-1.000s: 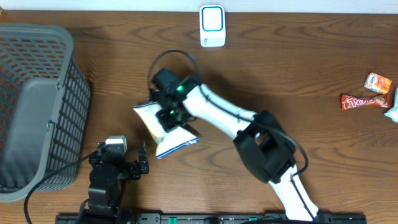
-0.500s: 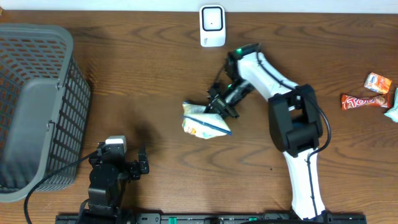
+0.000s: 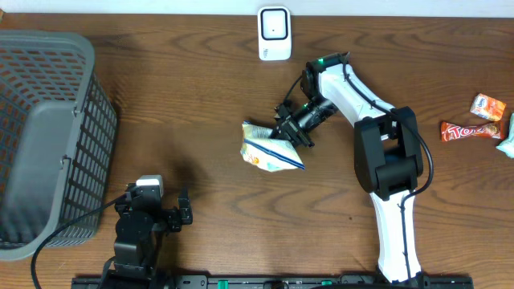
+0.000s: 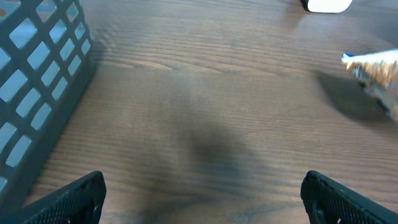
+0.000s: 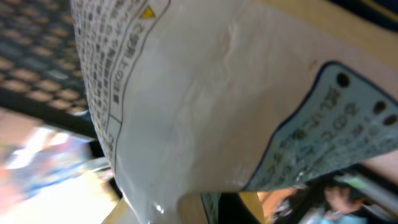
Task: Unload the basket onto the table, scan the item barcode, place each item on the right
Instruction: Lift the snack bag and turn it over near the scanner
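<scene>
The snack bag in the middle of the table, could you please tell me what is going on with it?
The right gripper has its jaws shut on the snack bag, holding it over the table a little short of the white scanner at the far edge. The left gripper rests near the basket, jaws wide open and empty. A few wrapped sweets lie at the right edge.

Overhead sharp, evenly lit; R wrist blurry; bag (image 5: 205,93) close-up soft
</scene>
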Motion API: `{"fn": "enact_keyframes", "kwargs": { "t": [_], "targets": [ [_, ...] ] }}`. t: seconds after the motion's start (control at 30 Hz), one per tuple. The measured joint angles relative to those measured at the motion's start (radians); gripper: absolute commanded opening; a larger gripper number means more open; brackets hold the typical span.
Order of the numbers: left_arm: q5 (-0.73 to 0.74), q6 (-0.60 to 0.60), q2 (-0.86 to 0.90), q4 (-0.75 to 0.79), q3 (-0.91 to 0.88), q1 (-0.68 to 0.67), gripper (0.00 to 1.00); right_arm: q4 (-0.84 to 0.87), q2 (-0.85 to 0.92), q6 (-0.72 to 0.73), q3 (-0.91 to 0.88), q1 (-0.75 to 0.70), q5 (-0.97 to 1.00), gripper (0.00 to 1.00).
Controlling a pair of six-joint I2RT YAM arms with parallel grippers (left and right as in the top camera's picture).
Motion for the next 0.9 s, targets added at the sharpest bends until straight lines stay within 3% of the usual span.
{"fn": "enact_keyframes", "kwargs": {
  "t": [0.07, 0.13, 0.17, 0.2, 0.23, 0.33, 0.57, 0.9],
  "targets": [
    [0.0, 0.0, 0.0, 0.0, 0.0, 0.0, 0.99, 0.047, 0.0, 0.003, 0.0, 0.0, 0.14, 0.01],
    [0.0, 0.0, 0.0, 0.0, 0.0, 0.0, 0.99, 0.078, 0.0, 0.016, 0.0, 0.0, 0.298, 0.28],
    [0.0, 0.0, 0.0, 0.0, 0.0, 0.0, 0.99, 0.092, 0.0, 0.017, 0.0, 0.0, 0.38, 0.55],
    [0.0, 0.0, 0.0, 0.0, 0.0, 0.0, 0.99, 0.109, 0.0, 0.022, 0.001, 0.0, 0.456, 0.74],
    [0.0, 0.0, 0.0, 0.0, 0.0, 0.0, 0.99, 0.123, 0.0, 0.022, 0.001, 0.0, 0.513, 0.99],
    [0.0, 0.0, 0.0, 0.0, 0.0, 0.0, 0.99, 0.196, 0.0, 0.023, 0.002, -0.001, 0.661, 0.99],
    [0.0, 0.0, 0.0, 0.0, 0.0, 0.0, 0.99, 0.288, -0.014, 0.029, 0.037, -0.001, 0.753, 0.99],
    [0.0, 0.0, 0.0, 0.0, 0.0, 0.0, 0.99, 0.127, -0.005, -0.065, 0.24, -0.005, 0.816, 0.99]
  ]
}}
